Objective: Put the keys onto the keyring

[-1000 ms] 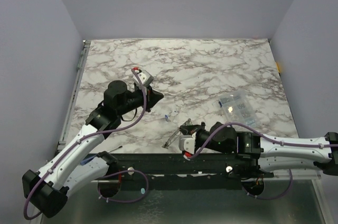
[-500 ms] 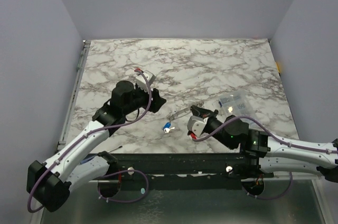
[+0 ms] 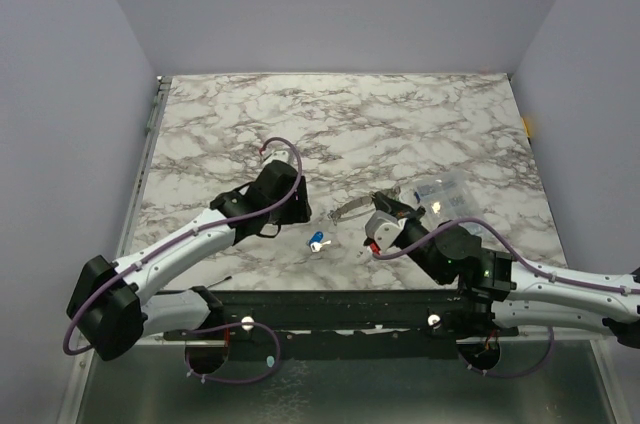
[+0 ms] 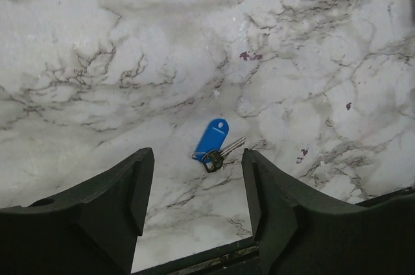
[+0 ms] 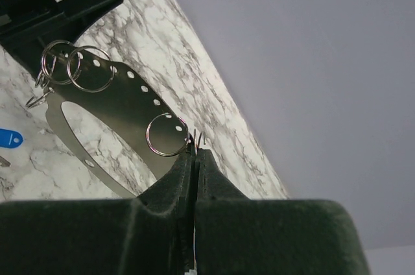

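Observation:
A key with a blue plastic head [image 4: 213, 137] lies flat on the marble, just beyond the tips of my left gripper [image 4: 196, 174], which is open and empty above it. From above, this blue key [image 3: 318, 241] sits to the right of and nearer than the left gripper [image 3: 298, 208]. My right gripper [image 5: 196, 153] is shut on the edge of the keyring [image 5: 126, 96], a flat grey metal hoop with small holes and three small wire rings on it. In the top view the keyring [image 3: 350, 209] sticks out leftward from the right gripper [image 3: 376, 206], held off the table.
A clear plastic box [image 3: 447, 200] lies on the marble right of the right gripper. The table's near edge and black rail [image 3: 330, 302] run close in front of the blue key. Grey walls enclose the table on three sides.
My left gripper opened, tilted down and lowered toward the blue key. My right gripper carried the keyring up and away from the near edge.

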### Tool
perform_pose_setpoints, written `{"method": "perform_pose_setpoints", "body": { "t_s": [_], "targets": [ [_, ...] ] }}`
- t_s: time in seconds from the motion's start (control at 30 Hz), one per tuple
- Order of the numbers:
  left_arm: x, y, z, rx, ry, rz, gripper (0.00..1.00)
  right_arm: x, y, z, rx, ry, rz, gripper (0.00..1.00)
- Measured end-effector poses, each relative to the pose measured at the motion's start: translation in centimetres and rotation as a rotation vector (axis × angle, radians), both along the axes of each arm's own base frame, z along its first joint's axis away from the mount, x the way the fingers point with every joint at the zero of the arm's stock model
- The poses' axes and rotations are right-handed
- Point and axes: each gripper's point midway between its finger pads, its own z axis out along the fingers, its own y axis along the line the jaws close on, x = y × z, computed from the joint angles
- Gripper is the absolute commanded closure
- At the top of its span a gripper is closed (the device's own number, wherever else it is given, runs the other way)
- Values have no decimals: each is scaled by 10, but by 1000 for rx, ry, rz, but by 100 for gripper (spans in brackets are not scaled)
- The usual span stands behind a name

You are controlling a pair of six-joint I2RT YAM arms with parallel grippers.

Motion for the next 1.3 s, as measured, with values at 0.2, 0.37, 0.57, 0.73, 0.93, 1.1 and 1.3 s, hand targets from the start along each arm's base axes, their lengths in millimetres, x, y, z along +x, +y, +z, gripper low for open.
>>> {"method": "perform_pose_setpoints", "body": {
  "t_s": [0.2, 0.37, 0.57, 0.73, 0.93, 1.1, 1.3],
  "targets": [
    [-17, -5, -33, 79, 113, 86, 38, -1, -1, 1, 18, 9, -1, 99],
    [-26, -17, -51, 152, 150, 114, 41, -2, -3, 5, 44, 13, 0, 99],
    [-30, -17, -71, 221, 168, 167, 43, -2, -3, 6, 50, 16, 2, 99],
    [-27, -22, -76, 246, 155, 184, 45, -3, -2, 4, 50, 22, 7, 99],
    [-28, -31, -94, 312, 167, 168, 53, -4, -1, -1, 39, 38, 19, 99],
    [-28, -34, -102, 344, 169, 162, 62, -5, 0, -3, 36, 46, 24, 99],
    [-24, -34, -104, 358, 150, 169, 85, -6, 1, -3, 41, 52, 29, 99]
  ]
}}
